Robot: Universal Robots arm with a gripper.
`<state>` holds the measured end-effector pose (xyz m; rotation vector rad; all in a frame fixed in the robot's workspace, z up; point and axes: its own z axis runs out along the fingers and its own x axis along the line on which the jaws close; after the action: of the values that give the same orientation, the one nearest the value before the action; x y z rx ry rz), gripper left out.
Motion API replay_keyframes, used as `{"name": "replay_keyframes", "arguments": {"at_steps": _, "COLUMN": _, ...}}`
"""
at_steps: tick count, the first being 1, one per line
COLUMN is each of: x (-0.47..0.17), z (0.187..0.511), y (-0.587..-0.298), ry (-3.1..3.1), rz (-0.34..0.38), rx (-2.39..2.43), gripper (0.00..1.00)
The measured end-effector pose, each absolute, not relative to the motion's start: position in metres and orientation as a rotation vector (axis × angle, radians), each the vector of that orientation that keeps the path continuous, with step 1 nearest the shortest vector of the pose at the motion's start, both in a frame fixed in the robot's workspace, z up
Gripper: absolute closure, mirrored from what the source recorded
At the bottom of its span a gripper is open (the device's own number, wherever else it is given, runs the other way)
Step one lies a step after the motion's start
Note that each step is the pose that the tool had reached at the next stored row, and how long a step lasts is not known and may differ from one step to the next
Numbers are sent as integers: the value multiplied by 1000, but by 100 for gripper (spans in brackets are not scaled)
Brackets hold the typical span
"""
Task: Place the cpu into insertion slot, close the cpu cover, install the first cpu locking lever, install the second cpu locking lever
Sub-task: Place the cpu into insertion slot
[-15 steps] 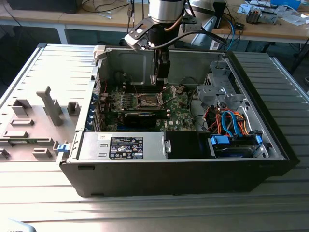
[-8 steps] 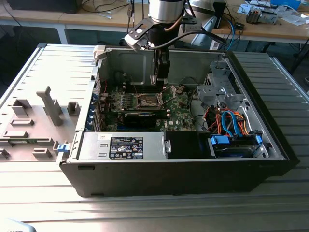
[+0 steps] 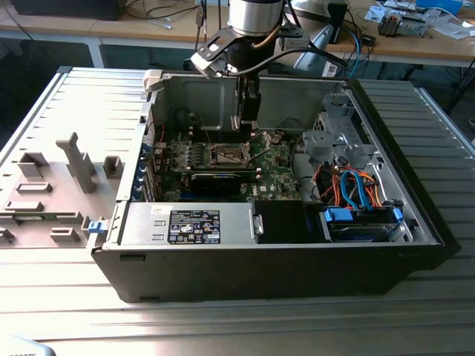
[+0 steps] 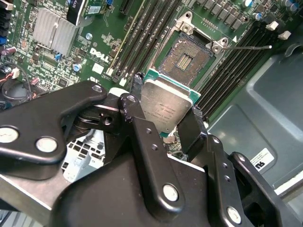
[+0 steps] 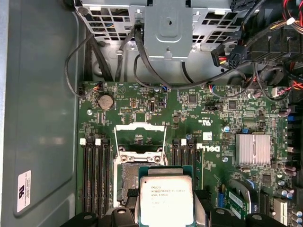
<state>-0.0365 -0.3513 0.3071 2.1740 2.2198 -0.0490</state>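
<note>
Second wrist view: the gripper (image 4: 164, 113) clamps the cpu (image 4: 166, 101) by its edges, just above the bare insertion slot (image 4: 184, 59); in the first wrist view, the cpu cover (image 5: 140, 126) stands open.

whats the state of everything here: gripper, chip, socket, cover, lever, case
gripper: shut on the cpu
cpu: held in the air, not seated
insertion slot: uncovered and empty
cpu cover: swung open
locking lever: unlatched, sticking out
computer case: side open
</note>
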Motion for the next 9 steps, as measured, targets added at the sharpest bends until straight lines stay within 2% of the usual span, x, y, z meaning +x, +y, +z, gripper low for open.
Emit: {"name": "replay_keyframes", "arguments": {"at_steps": 9, "x": -36, "z": 307, "y": -351, "ry": 2208, "rz": -49, "rx": 2186, "gripper": 46}}
